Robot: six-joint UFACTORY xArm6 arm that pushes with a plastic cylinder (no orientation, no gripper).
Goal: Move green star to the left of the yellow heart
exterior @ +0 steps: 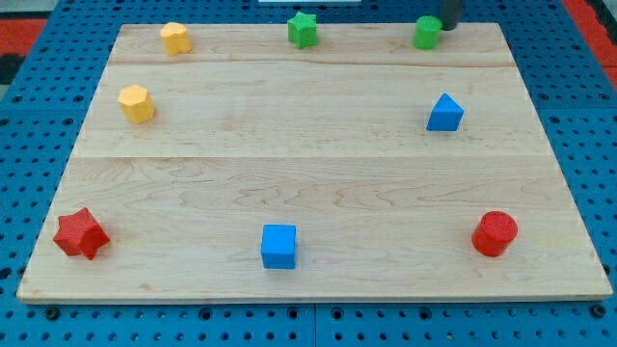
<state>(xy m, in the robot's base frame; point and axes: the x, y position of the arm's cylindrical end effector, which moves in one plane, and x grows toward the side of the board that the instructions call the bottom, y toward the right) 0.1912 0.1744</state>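
Rod at the view's top right, away from the green star.
Near edge of tabletop (308, 284): red star (79, 234), blue cube (279, 246), red cylinder (495, 233). Far edge: yellow heart (174, 38), green star (303, 29) to its right, well apart. My tip (445, 27) touches green cylinder (427, 33); rod upright, holds nothing.

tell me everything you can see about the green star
The green star is a small, solid-looking block of bright green with short blunt points, lying flat on the wooden board near its top edge, about mid-width. Nothing touches it. The yellow heart lies well to its left in the view, and a green round block to its right. My tip is beside that round block, far from the star.
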